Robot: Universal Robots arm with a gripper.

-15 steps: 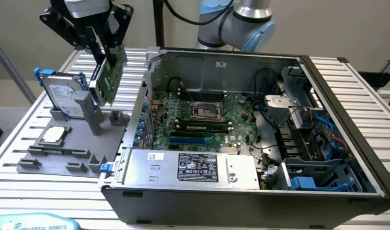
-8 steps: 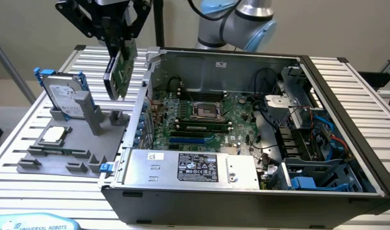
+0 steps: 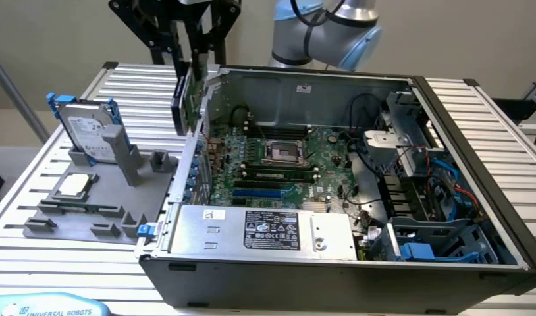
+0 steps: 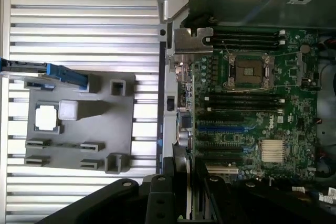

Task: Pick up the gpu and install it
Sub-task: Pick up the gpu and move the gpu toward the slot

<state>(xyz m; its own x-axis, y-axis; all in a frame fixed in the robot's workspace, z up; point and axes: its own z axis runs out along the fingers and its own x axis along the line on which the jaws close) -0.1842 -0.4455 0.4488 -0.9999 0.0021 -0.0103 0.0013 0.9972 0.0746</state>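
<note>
Nearest, at left, a labelled device (image 3: 44,308) is cut off by the frame. Farther back, the gripper (image 3: 196,52) clamps the gpu (image 3: 186,99) upright over the left wall of the case (image 3: 338,283). The card is best held vertical, clear of that wall. Its connector edge is hard to make out.

An open computer case (image 3: 338,283) lies on the slatted table (image 3: 39,263), its green motherboard (image 3: 325,158) exposed and a silver power supply (image 3: 259,230) at the near end. On the exterior view's left sits a grey holder (image 3: 83,210). A blue-railed hard drive (image 3: 85,128) stands upright at its far end, with a square silver chip (image 3: 76,185) nearer.
</note>
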